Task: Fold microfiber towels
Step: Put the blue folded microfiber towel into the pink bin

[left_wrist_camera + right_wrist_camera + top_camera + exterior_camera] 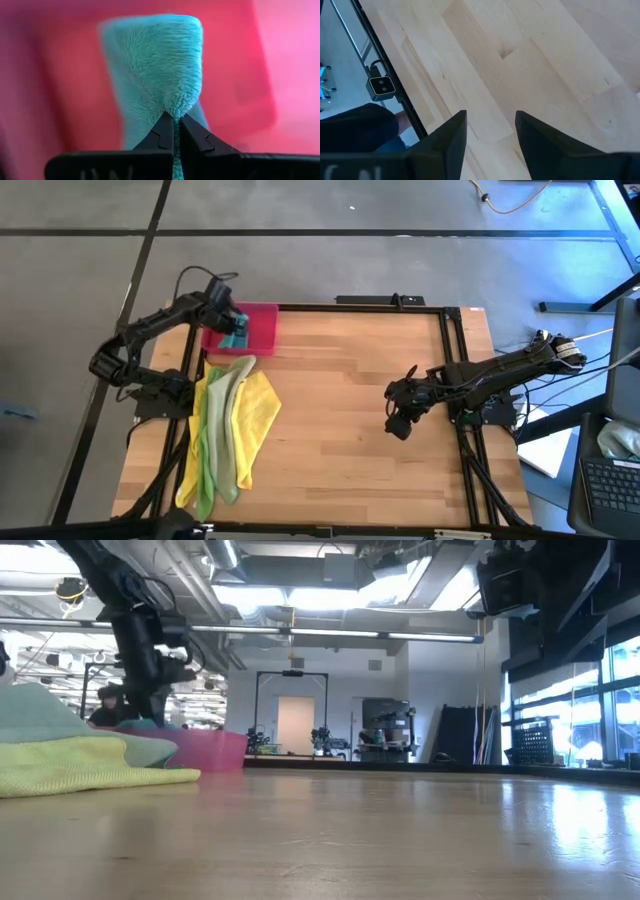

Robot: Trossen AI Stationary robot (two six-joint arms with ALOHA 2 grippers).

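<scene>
My left gripper is over the pink-red tray at the table's far left, shut on the teal towel. A pile of yellow, bright green and pale olive-green towels lies on the table's left side, nearer than the tray; it shows in the low view too. My right gripper is open and empty above bare wood at the table's right side. My left gripper pinches a bunched fold of the teal towel between its two fingertips, coming from above. The towel spreads out below the fingers over the tray; whether it touches the tray floor I cannot tell.
The table's middle and right are bare wood. A black metal frame runs along the table's edges. The towel pile reaches close to the near left edge.
</scene>
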